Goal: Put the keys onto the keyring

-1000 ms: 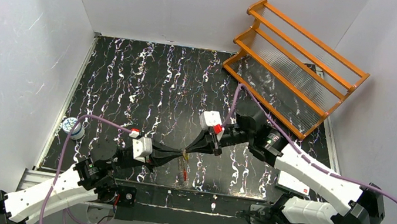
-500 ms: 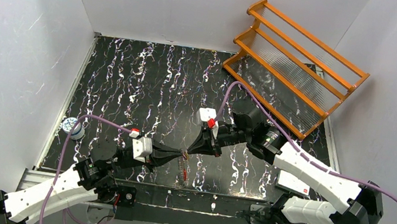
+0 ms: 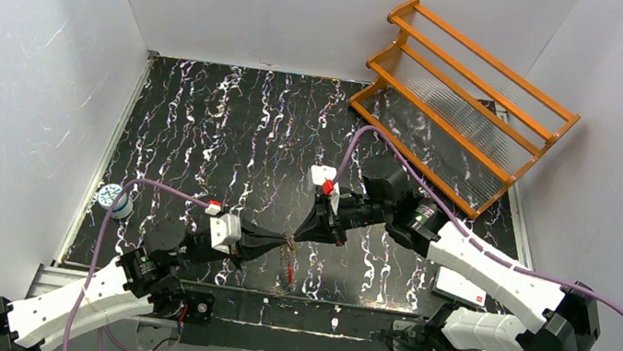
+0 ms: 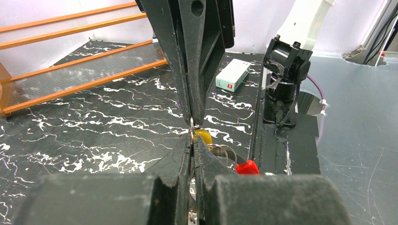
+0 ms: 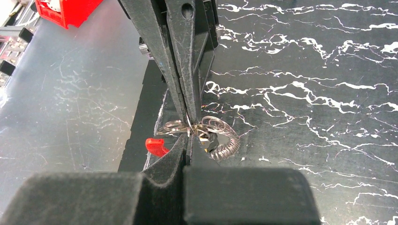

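Right gripper (image 3: pixel 297 238) swung slightly left; white box (image 4: pixel 232 75) bears an unreadable red label.

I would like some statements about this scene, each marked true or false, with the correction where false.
1. The left tool and the right tool are shut, tip to tip. True.
2. The orange rack stands at the near left. False: it is at the far right.
3. The keyring lies alone, far from both tools. False: it is at their meeting tips.
4. A white box lies beside the right arm. True.
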Robot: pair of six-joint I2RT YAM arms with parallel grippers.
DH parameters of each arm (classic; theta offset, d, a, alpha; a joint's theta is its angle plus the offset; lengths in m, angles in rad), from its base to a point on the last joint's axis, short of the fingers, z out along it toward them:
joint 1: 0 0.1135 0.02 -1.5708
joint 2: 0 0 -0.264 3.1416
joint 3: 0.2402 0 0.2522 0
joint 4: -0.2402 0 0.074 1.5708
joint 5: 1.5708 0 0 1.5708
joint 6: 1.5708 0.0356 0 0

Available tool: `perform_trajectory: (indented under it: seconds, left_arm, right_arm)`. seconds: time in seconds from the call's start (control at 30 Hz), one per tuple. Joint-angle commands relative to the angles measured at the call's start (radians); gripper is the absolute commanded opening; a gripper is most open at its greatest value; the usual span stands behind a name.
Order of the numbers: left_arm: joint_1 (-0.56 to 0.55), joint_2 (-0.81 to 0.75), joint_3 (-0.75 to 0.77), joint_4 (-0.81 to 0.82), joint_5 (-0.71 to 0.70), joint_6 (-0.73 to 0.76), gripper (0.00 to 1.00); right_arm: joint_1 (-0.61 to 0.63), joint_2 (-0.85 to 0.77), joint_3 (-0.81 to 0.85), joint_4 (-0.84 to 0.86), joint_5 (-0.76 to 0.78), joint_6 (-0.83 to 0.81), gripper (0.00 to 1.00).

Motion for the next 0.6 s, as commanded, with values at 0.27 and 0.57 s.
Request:
perform_trajectory:
  seconds: [0.27,0.57]
  left_arm:
    - [-0.003,-0.021,-0.003,0.051,0.009,0.000,0.00]
    - [-0.003,-0.022,-0.005,0.054,0.008,-0.001,0.00]
  right_arm:
    - [0.006,0.015,0.003,0.010,0.068,0.072,0.01]
    - [0.003,0.033,-0.023,0.016,0.070,0.099,0.01]
